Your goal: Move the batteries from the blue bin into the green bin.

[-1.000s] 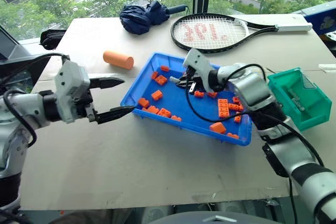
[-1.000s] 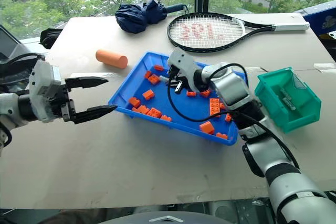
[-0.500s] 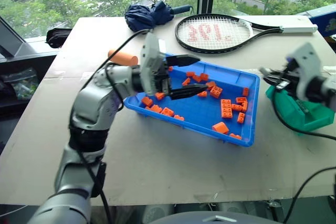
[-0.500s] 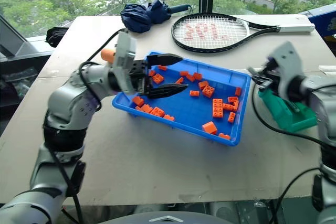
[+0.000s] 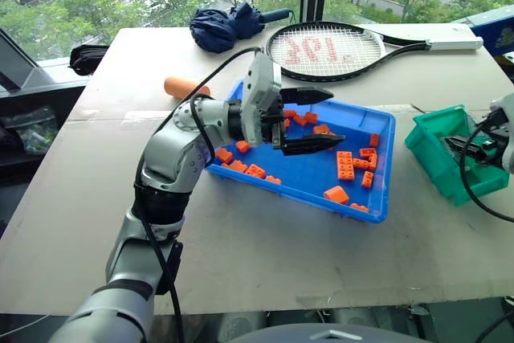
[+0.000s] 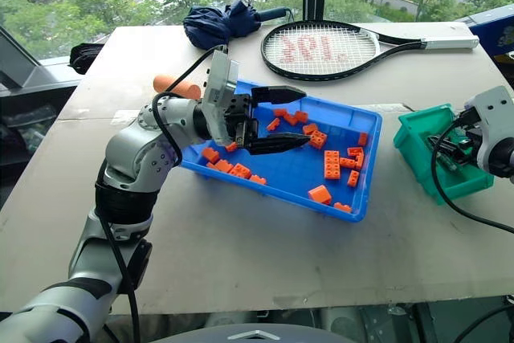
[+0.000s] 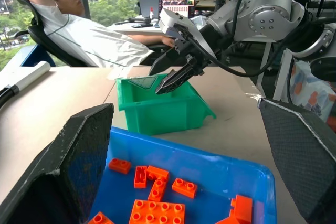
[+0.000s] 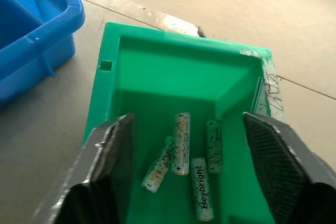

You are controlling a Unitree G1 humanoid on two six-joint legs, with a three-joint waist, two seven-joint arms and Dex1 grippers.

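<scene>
The blue bin lies mid-table holding several orange toy bricks. My left gripper hovers over its far left part, pointing right, open and empty. The green bin stands to the right of the blue one. Over it my right gripper is open, nothing between its fingers. Several batteries lie loose on the green bin's floor under that gripper. The left wrist view looks across the bricks to the green bin and the right gripper above it.
A tennis racket and a folded dark blue umbrella lie at the table's far side. An orange foam cylinder rests left of the blue bin. Beyond the table a person leans back in a chair.
My right gripper swung from the blue bin to above the green bin and opened. My left gripper moved right, from beside the blue bin to over it. The head camera shifted too.
</scene>
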